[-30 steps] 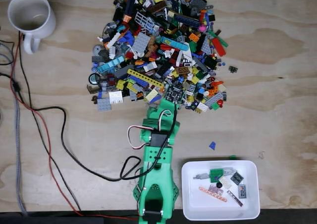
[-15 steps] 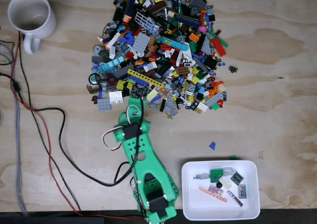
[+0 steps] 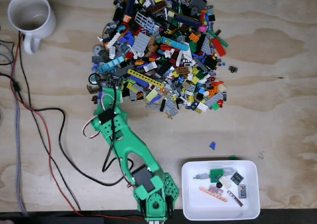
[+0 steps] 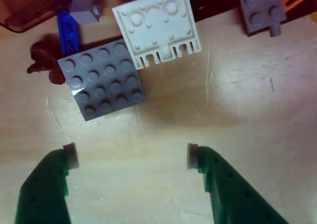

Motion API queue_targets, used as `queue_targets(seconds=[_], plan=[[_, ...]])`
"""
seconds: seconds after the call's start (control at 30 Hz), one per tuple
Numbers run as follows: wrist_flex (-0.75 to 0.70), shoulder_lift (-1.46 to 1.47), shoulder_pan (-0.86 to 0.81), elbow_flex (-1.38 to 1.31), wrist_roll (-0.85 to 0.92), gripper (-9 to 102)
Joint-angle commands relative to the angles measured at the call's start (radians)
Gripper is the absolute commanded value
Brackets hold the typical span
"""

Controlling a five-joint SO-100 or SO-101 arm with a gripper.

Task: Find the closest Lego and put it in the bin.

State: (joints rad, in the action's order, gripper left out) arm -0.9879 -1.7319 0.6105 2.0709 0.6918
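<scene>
In the wrist view my green gripper [image 4: 131, 156] is open, its two pads just short of a grey four-by-four Lego plate [image 4: 101, 85] lying flat on the wood. A white square plate [image 4: 157, 25] touches the grey plate's far corner, and a blue piece [image 4: 68, 33] lies at its left. Nothing is between the fingers. In the fixed view the green arm reaches up and left from its base, and the gripper [image 3: 109, 96] hangs over the lower-left edge of the big Lego pile [image 3: 158, 45], covering those plates. The white bin [image 3: 247, 211] sits at the bottom right with several pieces inside.
A white mug [image 3: 30, 13] stands at the top left. Red and black cables [image 3: 49, 130] run down the left side and loop towards the arm's base. A small blue piece [image 3: 212, 145] lies alone above the bin. Another grey brick [image 4: 260, 8] lies at the wrist view's top right.
The arm has swung steadily left along the pile's lower edge, from its lower middle to its lower-left corner, where it now covers the grey and white plates.
</scene>
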Motion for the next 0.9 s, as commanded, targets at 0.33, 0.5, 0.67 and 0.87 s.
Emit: queue_targets(seconds=[0.33, 0.5, 0.67, 0.87], plan=[[0.081, 0.115, 0.012, -0.138, 0.158, 30], [0.087, 0.169, -0.037, -0.179, 0.216, 27], [0.117, 0.213, -0.054, -0.181, 0.244, 27], [0.135, 0.245, -0.028, -0.202, 0.245, 26]])
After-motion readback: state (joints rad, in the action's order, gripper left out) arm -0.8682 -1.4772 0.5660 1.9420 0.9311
